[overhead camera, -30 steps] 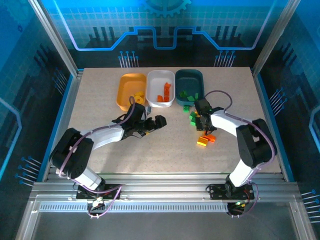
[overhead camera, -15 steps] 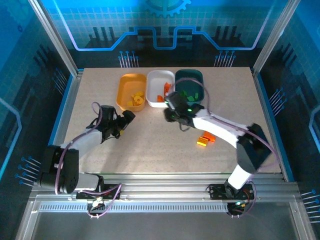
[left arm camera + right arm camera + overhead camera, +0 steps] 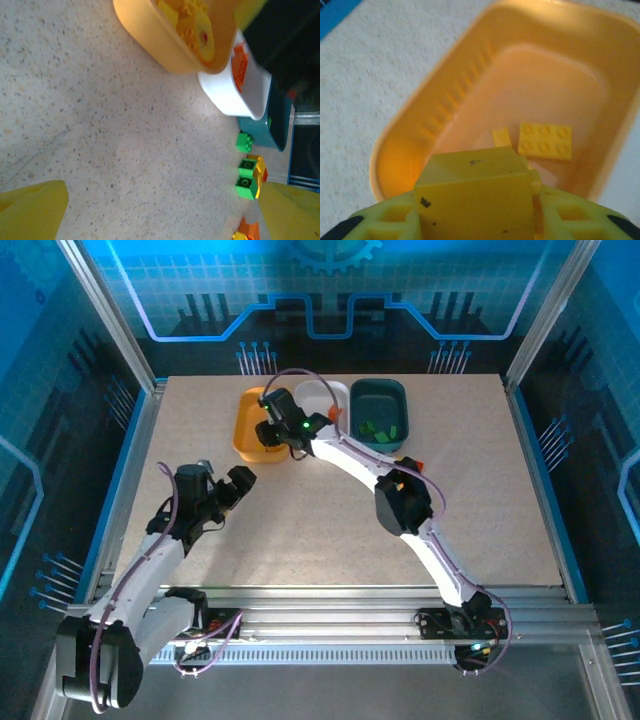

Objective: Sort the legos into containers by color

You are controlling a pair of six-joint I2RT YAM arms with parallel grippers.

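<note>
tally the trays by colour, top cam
orange-yellow tray: 1
white tray: 1
teal tray: 1
Total: 3

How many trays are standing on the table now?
3, in a row at the far side: orange-yellow tray left, white tray in the middle, teal tray right. None seems hidden.
</note>
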